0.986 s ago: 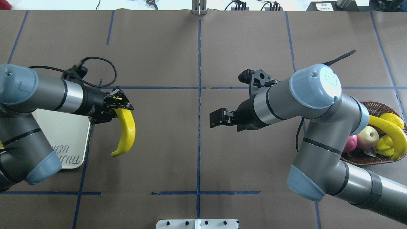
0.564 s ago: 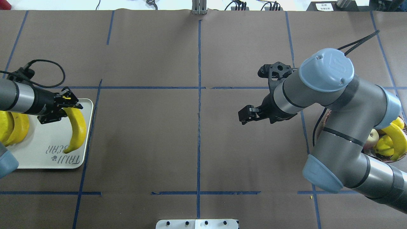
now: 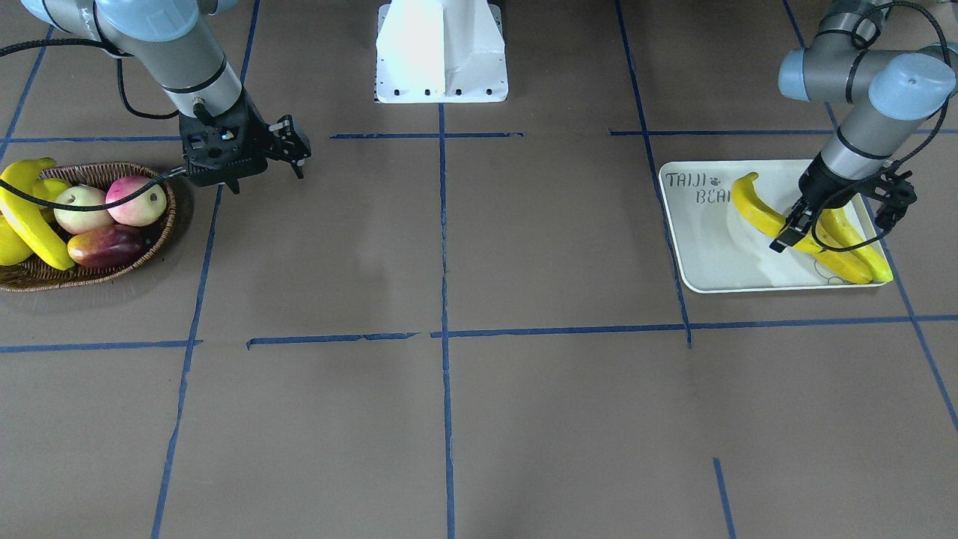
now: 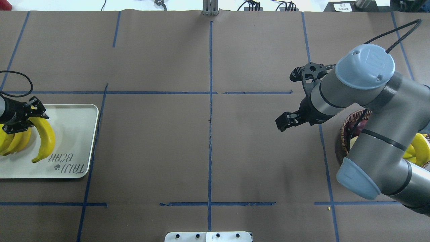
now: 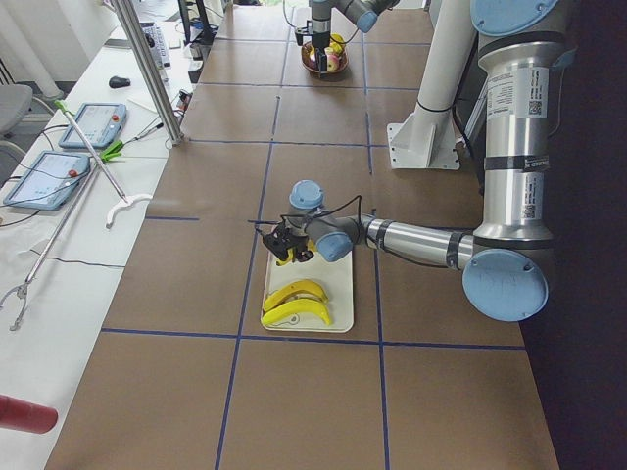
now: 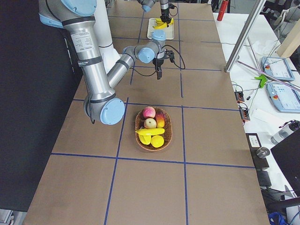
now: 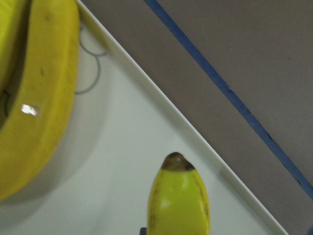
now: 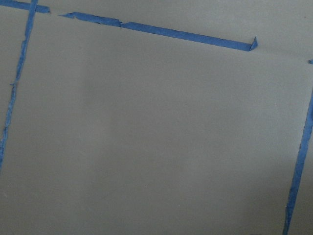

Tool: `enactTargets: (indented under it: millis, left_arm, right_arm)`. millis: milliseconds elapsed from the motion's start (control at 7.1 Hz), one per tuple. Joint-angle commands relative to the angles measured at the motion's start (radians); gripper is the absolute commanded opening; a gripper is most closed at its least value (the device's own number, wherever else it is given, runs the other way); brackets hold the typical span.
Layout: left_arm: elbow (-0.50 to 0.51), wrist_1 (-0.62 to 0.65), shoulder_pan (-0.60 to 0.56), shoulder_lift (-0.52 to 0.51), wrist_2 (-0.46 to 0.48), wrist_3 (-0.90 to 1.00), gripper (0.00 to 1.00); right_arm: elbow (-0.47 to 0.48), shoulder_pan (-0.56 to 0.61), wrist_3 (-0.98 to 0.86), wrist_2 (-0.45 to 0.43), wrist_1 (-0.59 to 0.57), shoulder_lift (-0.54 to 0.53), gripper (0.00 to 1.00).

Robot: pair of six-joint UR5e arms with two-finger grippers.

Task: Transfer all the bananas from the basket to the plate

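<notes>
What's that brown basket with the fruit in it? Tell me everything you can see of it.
The basket is a shallow oval of brown woven wicker with a braided rim, sitting flat on the brown table cover. One long yellow banana lies across the middle, among two pale-pink round fruits, a reddish one and some plump yellow ones. The right claw is clear of it.

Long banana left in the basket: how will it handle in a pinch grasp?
Probably stiff: the banana lies across the basket without sagging. Smooth skin may slip. Curved and perched on other fruit, it could rock when nudged.
</notes>
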Motion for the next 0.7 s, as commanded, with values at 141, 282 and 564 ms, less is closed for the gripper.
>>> enactTargets:
  millis: [141,282,564]
  left_arm:
    - [0.046,-0.001,-0.032,0.004,0.004,0.169,0.82]
    - [0.041,0.008,-0.080,0.003,-0.008,0.187,0.99]
    - [0.005,0.011,-0.151,0.000,-0.104,0.211,1.00]
  right_arm:
    - [0.003,0.000,-0.004,0.000,0.004,0.003,1.00]
    - [0.003,0.000,-0.004,0.000,0.004,0.003,1.00]
    - [0.009,0.002,0.000,0.000,0.004,-0.003,1.00]
